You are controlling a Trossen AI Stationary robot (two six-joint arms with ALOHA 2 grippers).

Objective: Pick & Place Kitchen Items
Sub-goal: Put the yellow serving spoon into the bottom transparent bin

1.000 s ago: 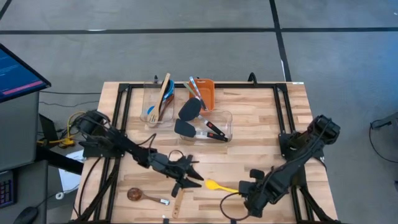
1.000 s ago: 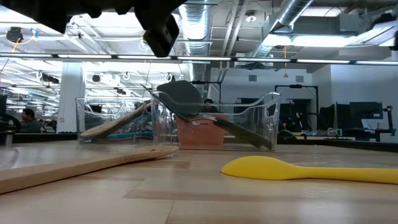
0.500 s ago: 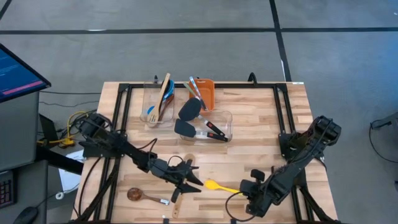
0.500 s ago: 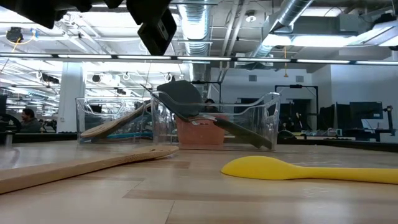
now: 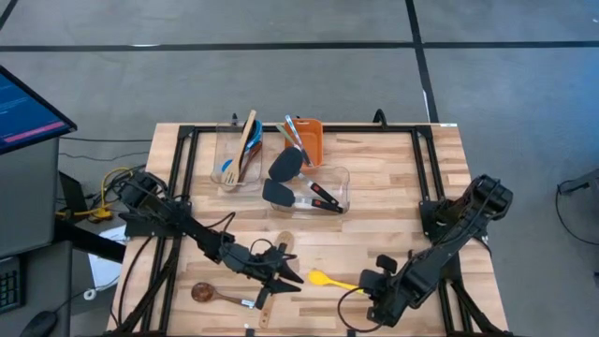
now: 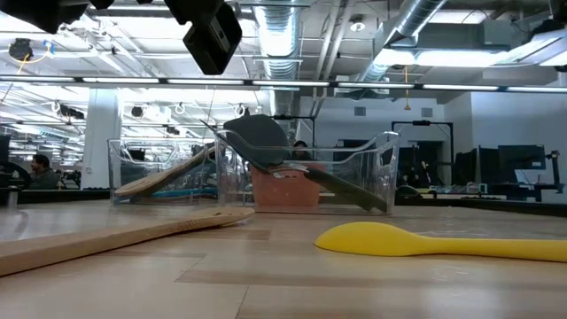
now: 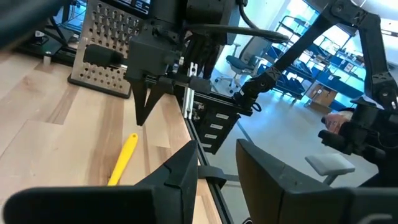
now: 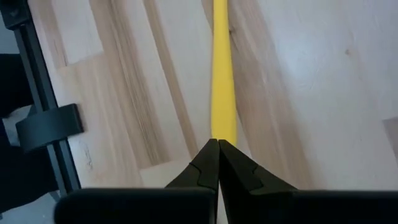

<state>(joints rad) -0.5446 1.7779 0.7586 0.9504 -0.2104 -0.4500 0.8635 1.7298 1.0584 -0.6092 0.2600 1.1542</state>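
A yellow spoon (image 5: 323, 278) lies flat on the table near the front edge, its handle (image 8: 222, 81) running toward the right. My right gripper (image 8: 217, 149) is shut and points steeply down at the handle's free end (image 7: 129, 142). My left gripper (image 7: 217, 171) is open with nothing between its fingers. It hangs level above the table (image 5: 393, 215), over a wooden spatula (image 5: 270, 301), and points at the yellow spoon's bowl. A wooden spoon with a dark bowl (image 5: 201, 292) lies at the front left. My right gripper's shut fingertips (image 8: 211, 163) stand right over the free end of the yellow spoon's handle, coming steeply from above and in line with the handle. I cannot tell whether they touch it. The spoon lies flat on the table.
At the back stand a clear tub (image 5: 227, 150) with wooden and blue utensils, a clear tub (image 5: 339, 180) with black turners, and an orange bin (image 5: 313, 142). Black frame rails (image 5: 182, 168) run along both sides of the table.
My left gripper has moved a little toward the table's near edge, staying level above the wooden spatula. My right gripper has sunk and tipped further down over the end of the yellow spoon's handle. The spoon has not moved.
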